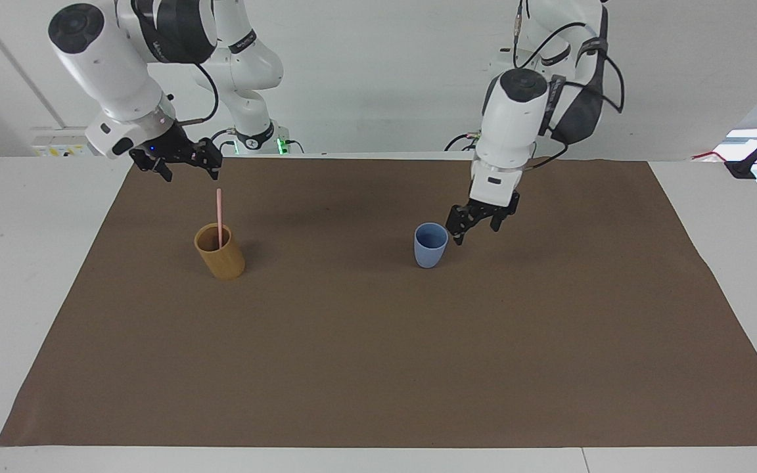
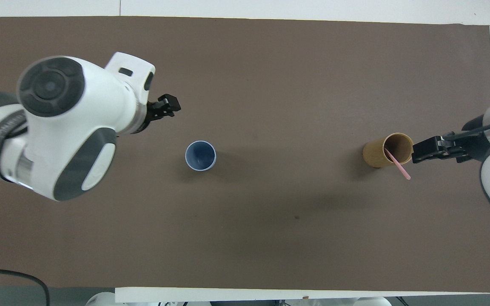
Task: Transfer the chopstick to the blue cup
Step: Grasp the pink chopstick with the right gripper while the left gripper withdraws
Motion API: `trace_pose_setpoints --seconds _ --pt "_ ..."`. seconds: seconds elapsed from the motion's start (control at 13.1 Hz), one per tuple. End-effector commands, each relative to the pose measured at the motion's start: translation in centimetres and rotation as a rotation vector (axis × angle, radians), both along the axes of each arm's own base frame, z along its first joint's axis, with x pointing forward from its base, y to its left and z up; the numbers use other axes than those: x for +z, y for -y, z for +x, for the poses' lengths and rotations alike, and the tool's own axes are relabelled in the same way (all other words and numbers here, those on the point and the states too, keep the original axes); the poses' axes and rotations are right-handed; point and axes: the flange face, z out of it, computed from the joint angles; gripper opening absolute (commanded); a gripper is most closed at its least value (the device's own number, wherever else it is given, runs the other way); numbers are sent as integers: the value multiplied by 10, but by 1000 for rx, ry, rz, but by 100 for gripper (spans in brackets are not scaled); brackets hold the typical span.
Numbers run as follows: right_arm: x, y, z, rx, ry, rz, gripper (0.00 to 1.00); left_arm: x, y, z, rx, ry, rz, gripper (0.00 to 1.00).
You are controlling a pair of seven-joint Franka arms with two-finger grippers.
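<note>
Pink and thin, the chopstick (image 1: 219, 217) is standing in the tan cup (image 1: 220, 252) toward the right arm's end of the mat (image 1: 378, 368), its lower part hidden inside and its upper part sticking well out above the rim. In the facing view its long axis is running almost straight toward 12 o'clock; in the overhead view the free end is leaning out over the rim toward about 4 o'clock.

Hanging in the air over the mat, the right gripper (image 1: 184, 169) is just above the stick's top end, its fingers spread wide and holding nothing. In the facing view the stick's tip is lying at roughly 4 o'clock from that gripper, close but not touching. Judging by this, the right arm is much the nearer one, and the coming move is likely turning on bringing the open fingers down either side of the upright shaft.

Upright and empty, the blue cup (image 1: 430, 244) is sitting near the middle of the mat, well apart from the tan cup and at about 3 o'clock from it in the facing view. Beside the blue cup's rim, at about 2 o'clock from it in that view, the left gripper (image 1: 476, 226) is hovering with its jaws wide and gripping nothing, clear of the cup.
</note>
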Motion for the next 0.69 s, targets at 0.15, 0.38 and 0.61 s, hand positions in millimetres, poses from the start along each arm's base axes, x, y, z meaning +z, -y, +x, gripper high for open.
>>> trace_pose_setpoints --seconds 0.15,0.38,0.61 --pt "-54 2 8 -36 -56 15 92 53 -189 22 -247 -86 53 100" --pt "-81 1 4 -50 -88 11 83 62 -230 22 -296 -91 56 100" --pt "-90 -14 -2 -77 -117 15 73 61 -227 18 -291 -94 54 100"
